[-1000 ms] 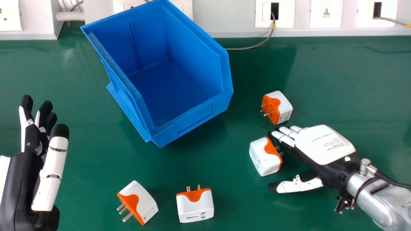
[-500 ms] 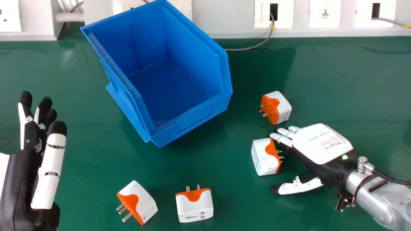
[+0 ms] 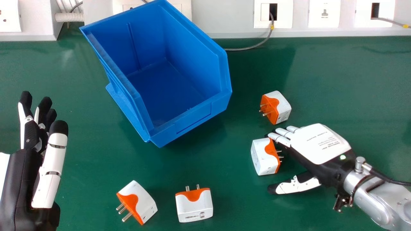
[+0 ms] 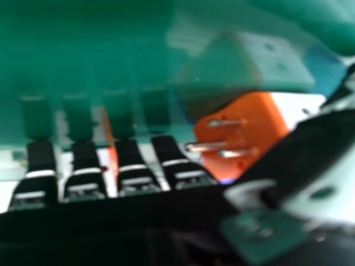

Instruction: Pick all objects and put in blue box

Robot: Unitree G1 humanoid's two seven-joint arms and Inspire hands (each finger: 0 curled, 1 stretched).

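Plug (image 3: pixel 264 158) lies on the table (image 3: pixel 330 80) just beside your relaxed, empty right hand (image 3: pixel 319 144), outside the blue box (image 3: pixel 192 118). If you squeeze only its pronged edge, it may turn and slip away.

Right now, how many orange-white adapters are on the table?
4 adapters: two near the head view's bottom edge, one by the right hand, one farther back, right of the blue box.

I am reading no words, numbers or signs; the white plate (image 3: pixel 313 152) on the back of my right hand (image 3: pixel 335 166) is carrying small lines of print (image 3: pixel 327 142), too tiny to make out.
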